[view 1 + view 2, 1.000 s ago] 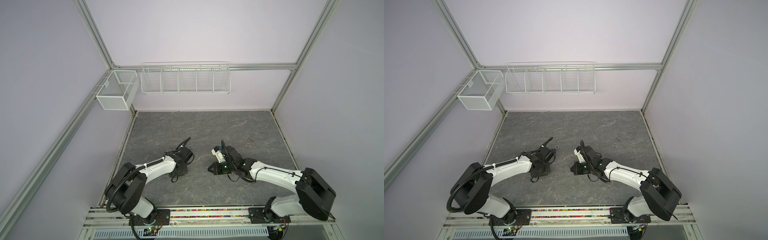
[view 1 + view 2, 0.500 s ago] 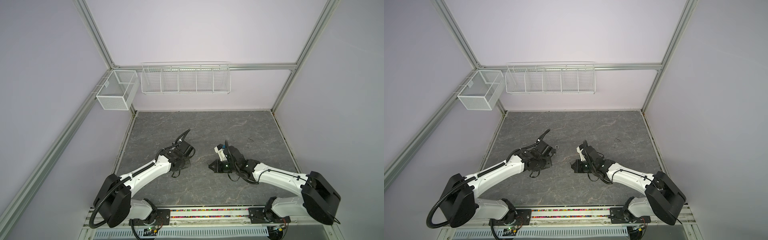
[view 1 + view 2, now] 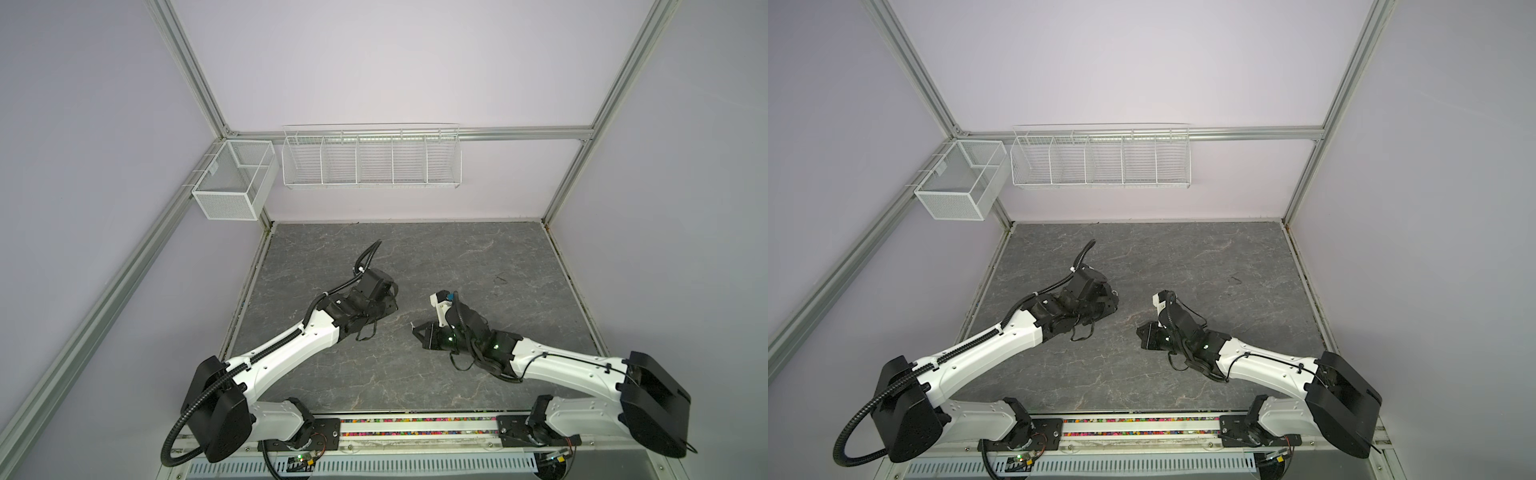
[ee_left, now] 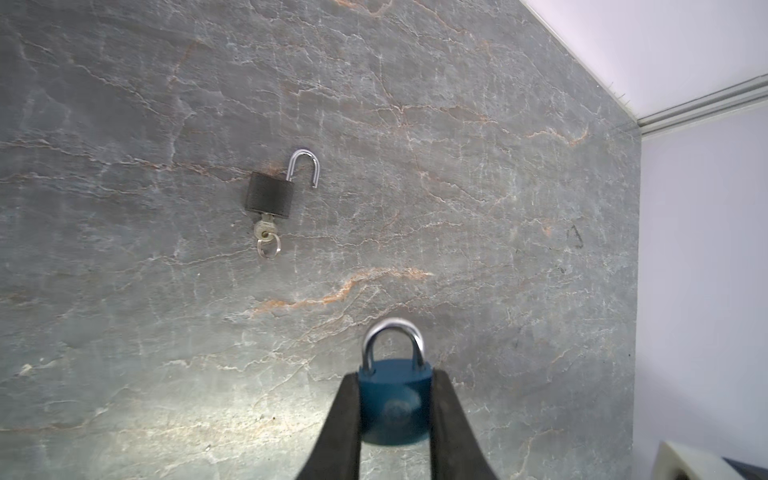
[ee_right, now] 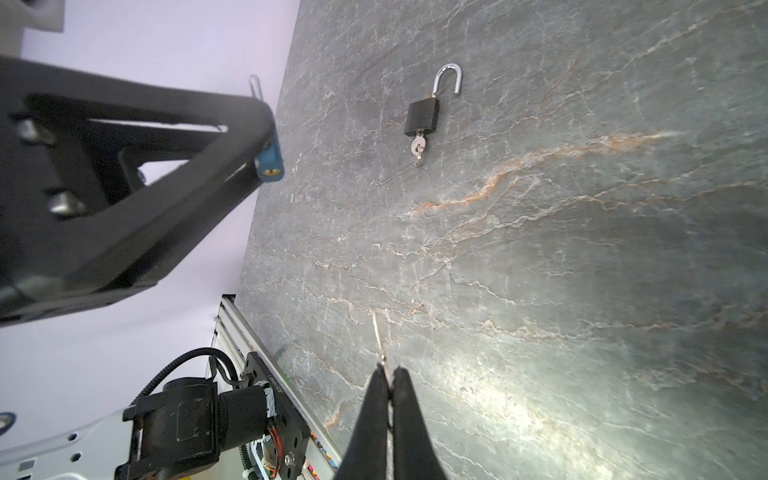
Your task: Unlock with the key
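Observation:
My left gripper [image 4: 395,378] is shut on the body of a blue padlock [image 4: 395,399] and holds it above the table, its steel shackle [image 4: 392,340] closed. In the right wrist view the blue padlock [image 5: 270,163] shows its brass keyhole between the left fingers [image 5: 174,216]. My right gripper [image 5: 388,370] is shut on a thin key [image 5: 379,336], whose blade sticks out past the fingertips. In both top views the left gripper [image 3: 388,305] [image 3: 1113,303] and right gripper [image 3: 415,332] [image 3: 1140,332] face each other a short way apart over the table's middle.
A black padlock [image 4: 269,198] [image 5: 422,118] lies flat on the grey stone table [image 3: 457,257], its shackle open and a key with a ring in its keyhole. Two white wire baskets [image 3: 372,156] [image 3: 232,185] hang on the back and left walls. An aluminium rail [image 3: 415,428] runs along the front edge.
The left arm has stretched out, carrying the blue padlock forward and towards the middle. The right gripper with the key has shifted slightly towards it.

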